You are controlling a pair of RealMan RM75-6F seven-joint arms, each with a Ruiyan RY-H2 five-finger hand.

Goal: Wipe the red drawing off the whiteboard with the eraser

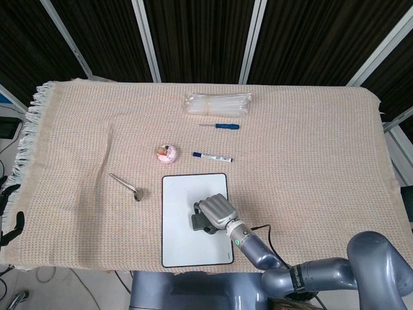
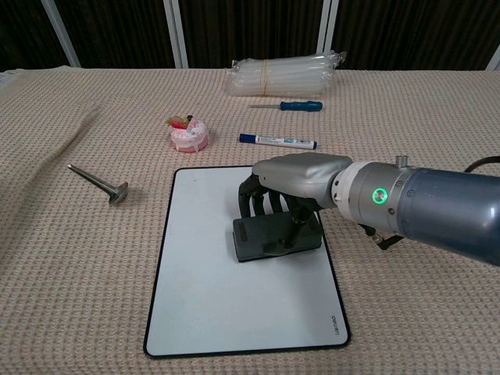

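One robot hand point(image 2: 293, 187), the right, is gripping the dark eraser point(image 2: 275, 236) with curled fingers, pressing it onto the whiteboard point(image 2: 203, 305), which is showing only white.

The right hand point(image 1: 216, 212) grips the dark eraser point(image 1: 199, 219) on the whiteboard point(image 1: 179, 219), which lies near the surface's point(image 1: 310, 161) front edge. A blue marker point(image 1: 212, 156) lies just behind the board, toward the back edge.

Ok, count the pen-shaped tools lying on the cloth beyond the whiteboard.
2: a blue-capped marker just past the whiteboard, and a blue-handled screwdriver farther back by the plastic bundle. None seem hidden.
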